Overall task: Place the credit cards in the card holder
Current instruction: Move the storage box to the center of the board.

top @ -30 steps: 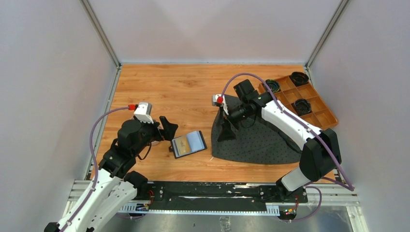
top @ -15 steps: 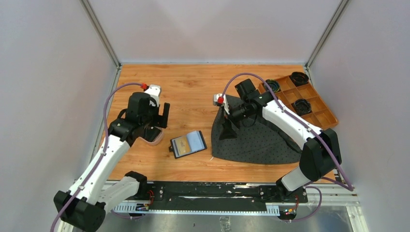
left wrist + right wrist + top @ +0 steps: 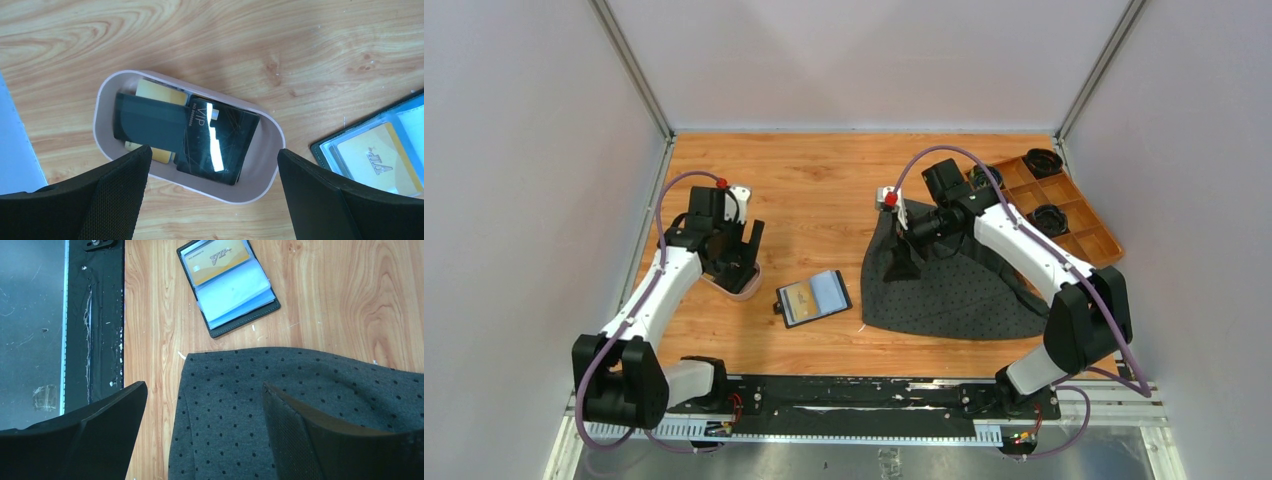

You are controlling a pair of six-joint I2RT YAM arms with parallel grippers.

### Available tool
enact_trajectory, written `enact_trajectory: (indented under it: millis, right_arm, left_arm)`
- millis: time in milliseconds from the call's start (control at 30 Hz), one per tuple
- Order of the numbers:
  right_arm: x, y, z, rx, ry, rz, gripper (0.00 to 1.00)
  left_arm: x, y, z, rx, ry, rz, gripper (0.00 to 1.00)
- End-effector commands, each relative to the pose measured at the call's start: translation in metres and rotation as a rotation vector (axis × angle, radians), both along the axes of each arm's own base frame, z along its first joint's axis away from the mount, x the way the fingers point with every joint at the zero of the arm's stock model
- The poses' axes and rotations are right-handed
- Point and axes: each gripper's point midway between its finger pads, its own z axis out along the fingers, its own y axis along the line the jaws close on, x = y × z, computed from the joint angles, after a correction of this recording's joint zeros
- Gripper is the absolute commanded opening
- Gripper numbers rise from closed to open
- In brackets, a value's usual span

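Note:
A pinkish tray (image 3: pixel 257 172) holds the credit cards: a glossy black VIP card (image 3: pixel 220 142), a dark slate card (image 3: pixel 145 125) and gold ones (image 3: pixel 160 92) partly covered beneath. My left gripper (image 3: pixel 214 152) hangs open right above the tray (image 3: pixel 746 290), its fingers straddling it, touching nothing. The card holder (image 3: pixel 814 297) lies open on the wood between the arms, a gold card (image 3: pixel 217 260) in one clear pocket. My right gripper (image 3: pixel 205 386) hovers open over a grey cloth, empty. In the top view it (image 3: pixel 906 262) points down at the cloth's left edge.
The grey dotted cloth (image 3: pixel 954 285) is spread right of the card holder (image 3: pixel 230 285). An orange-brown compartmented box (image 3: pixel 1084 245) with black round items stands at the back right. A black rail (image 3: pixel 95 315) runs along the table's near edge. Grey walls enclose three sides.
My left arm has swung away from the card holder, back and to the left, ending over the tray. The right gripper has shifted slightly right and back above the cloth.

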Motion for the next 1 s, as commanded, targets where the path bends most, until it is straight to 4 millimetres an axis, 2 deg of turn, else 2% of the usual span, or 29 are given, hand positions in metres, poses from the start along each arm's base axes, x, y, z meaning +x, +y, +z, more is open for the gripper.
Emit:
enact_trajectory:
  millis: [0, 133, 233, 333, 467, 667, 967]
  right_arm:
    - [-0.004, -0.012, 0.006, 0.035, 0.008, -0.005, 0.88]
    - [0.000, -0.015, 0.003, 0.041, 0.035, -0.018, 0.87]
    - [0.000, -0.015, 0.002, 0.042, 0.050, -0.013, 0.87]
    - [-0.001, -0.015, 0.001, 0.041, 0.053, -0.009, 0.87]
    - [-0.001, -0.015, -0.002, 0.038, 0.066, -0.005, 0.86]
    - [-0.003, -0.014, -0.004, 0.040, 0.090, 0.006, 0.86]
    - [-0.003, -0.014, -0.006, 0.038, 0.096, 0.011, 0.86]
  left_arm:
    - [-0.001, 0.004, -0.008, 0.011, -0.015, 0.001, 1.00]
    - [-0.001, 0.010, -0.011, 0.043, -0.013, -0.001, 0.99]
    - [0.001, 0.007, -0.017, 0.041, 0.007, -0.034, 0.90]
    - [0.000, 0.009, -0.027, 0.056, 0.036, -0.049, 0.88]
    - [-0.001, 0.012, -0.037, 0.072, 0.079, -0.046, 0.89]
    - [-0.002, 0.021, -0.037, 0.097, 0.089, 0.018, 1.00]
    - [-0.004, 0.026, -0.037, 0.114, 0.083, 0.048, 1.00]
